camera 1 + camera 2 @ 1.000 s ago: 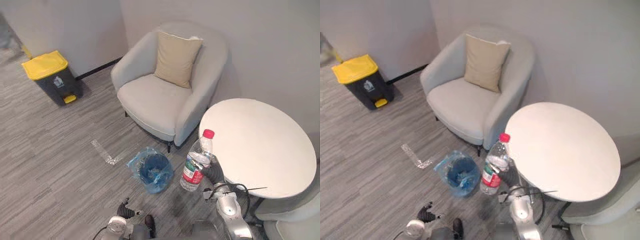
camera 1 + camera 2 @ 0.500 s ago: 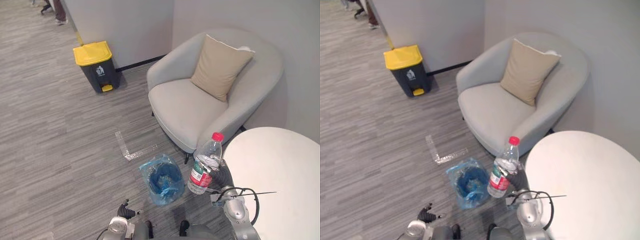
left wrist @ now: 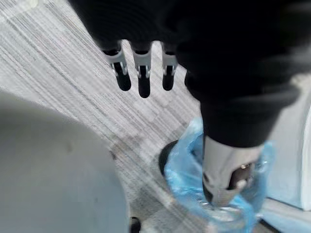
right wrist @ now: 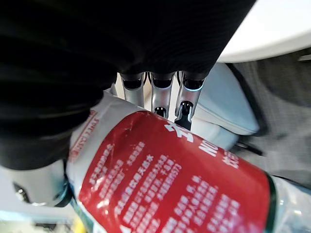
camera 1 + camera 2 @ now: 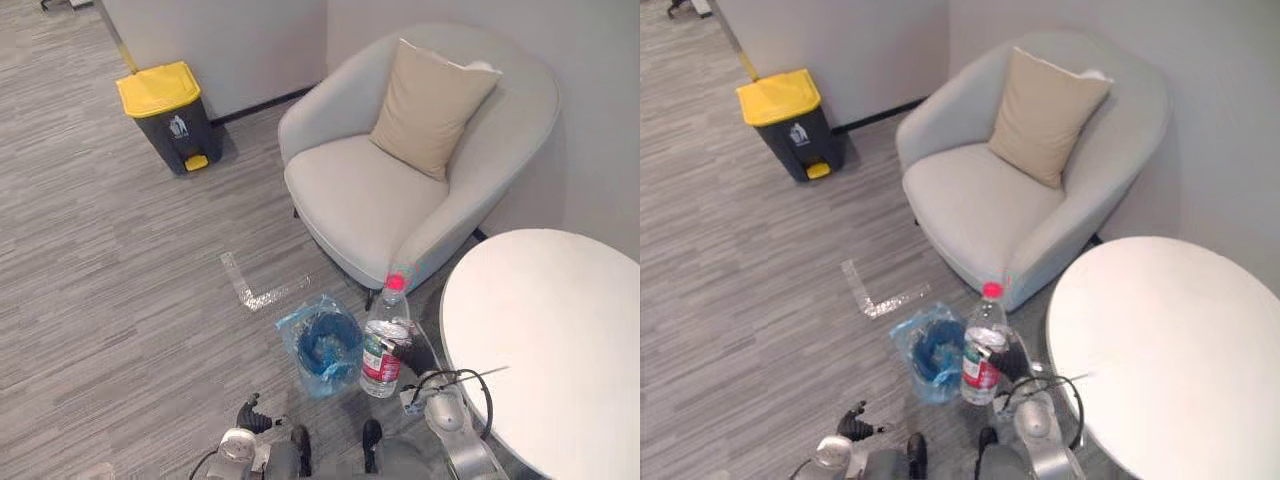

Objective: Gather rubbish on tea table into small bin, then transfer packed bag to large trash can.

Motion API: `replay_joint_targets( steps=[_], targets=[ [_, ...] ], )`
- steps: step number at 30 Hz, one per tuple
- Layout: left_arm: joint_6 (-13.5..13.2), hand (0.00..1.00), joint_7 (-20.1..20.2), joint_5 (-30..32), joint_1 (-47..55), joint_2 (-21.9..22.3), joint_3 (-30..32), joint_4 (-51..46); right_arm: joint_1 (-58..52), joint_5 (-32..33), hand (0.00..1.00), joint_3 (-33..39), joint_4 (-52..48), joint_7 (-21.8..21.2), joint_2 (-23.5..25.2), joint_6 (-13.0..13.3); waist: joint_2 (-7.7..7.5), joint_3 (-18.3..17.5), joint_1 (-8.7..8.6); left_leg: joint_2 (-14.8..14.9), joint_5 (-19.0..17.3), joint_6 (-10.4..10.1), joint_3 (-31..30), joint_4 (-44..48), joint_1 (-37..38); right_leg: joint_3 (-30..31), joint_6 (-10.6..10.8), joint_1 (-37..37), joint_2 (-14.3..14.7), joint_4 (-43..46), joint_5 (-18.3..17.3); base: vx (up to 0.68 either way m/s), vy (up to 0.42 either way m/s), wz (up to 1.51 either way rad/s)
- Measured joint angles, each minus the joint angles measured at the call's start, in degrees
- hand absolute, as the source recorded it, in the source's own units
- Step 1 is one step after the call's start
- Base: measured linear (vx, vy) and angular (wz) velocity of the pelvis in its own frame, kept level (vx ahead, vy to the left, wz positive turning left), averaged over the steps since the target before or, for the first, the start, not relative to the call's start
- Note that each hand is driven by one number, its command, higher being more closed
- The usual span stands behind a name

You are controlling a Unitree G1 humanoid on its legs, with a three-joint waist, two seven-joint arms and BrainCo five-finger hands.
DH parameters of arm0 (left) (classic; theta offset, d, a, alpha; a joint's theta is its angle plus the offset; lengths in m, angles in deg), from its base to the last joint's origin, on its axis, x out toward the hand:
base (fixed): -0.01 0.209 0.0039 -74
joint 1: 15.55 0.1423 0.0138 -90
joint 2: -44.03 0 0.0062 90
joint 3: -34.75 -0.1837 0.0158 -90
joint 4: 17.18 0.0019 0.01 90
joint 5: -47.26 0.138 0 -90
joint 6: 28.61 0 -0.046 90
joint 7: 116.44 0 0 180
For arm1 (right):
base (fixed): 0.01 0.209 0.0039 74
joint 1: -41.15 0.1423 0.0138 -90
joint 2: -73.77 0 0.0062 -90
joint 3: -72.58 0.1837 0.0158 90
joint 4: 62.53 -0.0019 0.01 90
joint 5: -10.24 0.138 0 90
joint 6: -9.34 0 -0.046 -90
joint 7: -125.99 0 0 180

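Observation:
My right hand (image 5: 410, 354) is shut on a clear plastic bottle (image 5: 385, 336) with a red cap and a red label (image 4: 170, 184). It holds the bottle upright just off the left edge of the round white tea table (image 5: 550, 330), right beside the small bin (image 5: 325, 345). That bin is lined with a blue bag and stands on the floor with some scraps inside. In the right wrist view the fingers (image 4: 155, 94) wrap round the bottle's body. My left hand (image 5: 250, 415) hangs well above the floor, fingers (image 3: 141, 73) relaxed and holding nothing, with the blue bag (image 3: 182, 155) past its thumb.
The large dark trash can (image 5: 165, 115) with a yellow lid stands by the far wall at the left. A light grey armchair (image 5: 370, 200) with a beige cushion (image 5: 430, 105) sits behind the small bin. An L-shaped tape mark (image 5: 250, 290) lies on the grey carpet.
The camera has swung about, so the whole scene has shifted. My right hand has brought the bottle lower and closer to the small bin. The left hand stays about where it was.

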Motion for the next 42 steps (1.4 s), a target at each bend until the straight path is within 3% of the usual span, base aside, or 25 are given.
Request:
replay_joint_targets(
  steps=[4,8,16,21,25,42],
  targets=[
    [-0.31,0.0,-2.14,-4.13,-4.57,-0.27,1.91,-0.51,9.21,-0.97,1.0,-1.83,4.33,1.88,-1.7,-0.3,0.81,5.59,0.4,0.4,0.14,0.23,-1.26,6.28,-10.55,-0.88,-0.23,-9.51,-0.02,5.41,0.19,-0.21,-0.01,0.17],
    [-1.15,0.0,-4.36,-7.43,-8.48,0.76,5.0,-2.05,16.65,-2.27,1.0,-2.71,4.51,4.08,-2.9,-1.1,0.73,8.22,1.22,0.58,0.29,0.43,-1.89,12.34,-21.78,-1.87,-0.89,-20.79,-0.78,12.66,-0.57,-0.2,-0.021,0.15],
    [-2.33,0.0,-7.11,-10.9,-14.57,3.43,8.82,-9.2,28.4,-2.22,1.0,-0.96,3.66,10.22,-6.17,-2.06,0.62,9.91,3.02,2.13,-0.54,0.27,-1.16,21.61,-41.02,-5.2,-1.4,-39.0,-3.48,24.09,-3.49,-0.15,-0.012,0.3],
    [-2.72,0.0,-7.56,-12.25,-12.03,3.62,8.14,-22.52,35.33,-2.09,1.0,0.57,0.47,13.57,-7.45,-2.51,0.33,11.23,4.88,2.3,1.0,0.67,-0.92,24.81,-49.7,-6.33,-1.99,-47.36,-5.06,29.52,-4.37,-0.06,-0.009,0.25],
    [-4.77,0.0,-7.28,-12.66,-9.56,3.59,6.76,-30.96,39.62,-2.04,1.0,2.37,-0.84,15.33,-10.62,-2.59,0.24,12.86,6.93,1.84,1.33,0.82,-1.46,26.46,-54.05,-6.84,-2.13,-51.69,-6.02,32.36,-5.31,-0.02,-0.002,0.2],
    [-6.23,0.0,-5.83,-12.61,-5.43,1.27,1.74,-38.26,49.34,0.52,1.0,3.45,4.04,17.68,-14.72,-2.66,0.21,12.64,6.96,0.02,4.11,0.69,-1.78,23.0,-57.61,-7.61,-2.45,-56.82,-8.2,33.68,-6.15,0.0,-0.002,0.09]
  ],
)
